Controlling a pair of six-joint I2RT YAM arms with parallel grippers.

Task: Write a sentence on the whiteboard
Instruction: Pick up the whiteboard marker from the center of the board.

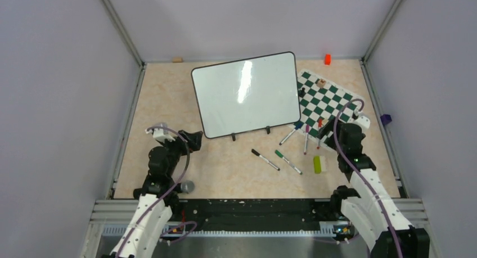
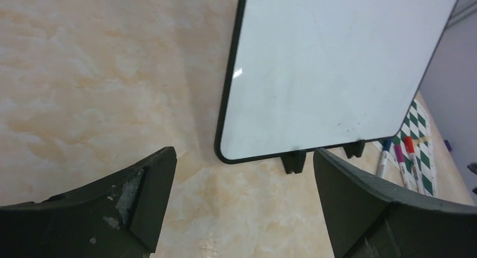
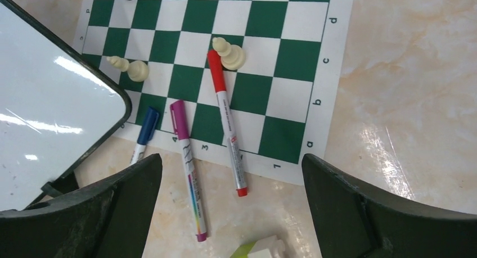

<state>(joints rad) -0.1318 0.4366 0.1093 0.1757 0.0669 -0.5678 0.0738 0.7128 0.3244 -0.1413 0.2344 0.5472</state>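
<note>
Table: pale marbled surface [image 1: 163, 100]; the whiteboard stands near its middle.
Whiteboard: white with a black frame [image 1: 246, 94], propped on small black feet and tilted to face the arms, apparently so it can be written on. Its face is blank, with no sentence yet.
Chess mat: green and white [image 1: 329, 100], flat just right of the whiteboard, one corner tucked behind the board's edge.
Left gripper: [image 1: 193, 140] near the whiteboard's lower left corner, jaws spread wide, empty.
Right gripper: [image 1: 350, 127] right of the whiteboard's lower right corner, jaws spread wide and empty, seemingly poised over the markers.
Markers: black marker [image 1: 265, 159] and green marker [image 1: 288, 162] lie in front of the whiteboard. Blue marker [image 3: 145, 133], purple marker [image 3: 187, 168] and red marker [image 3: 226, 120] lie capped beside its lower right corner.
Block: yellow-green [image 1: 318, 164], in front and to the right of the whiteboard, possibly an eraser.
Chess pieces: small and cream [image 3: 229, 53], on the mat right of the whiteboard.
</note>
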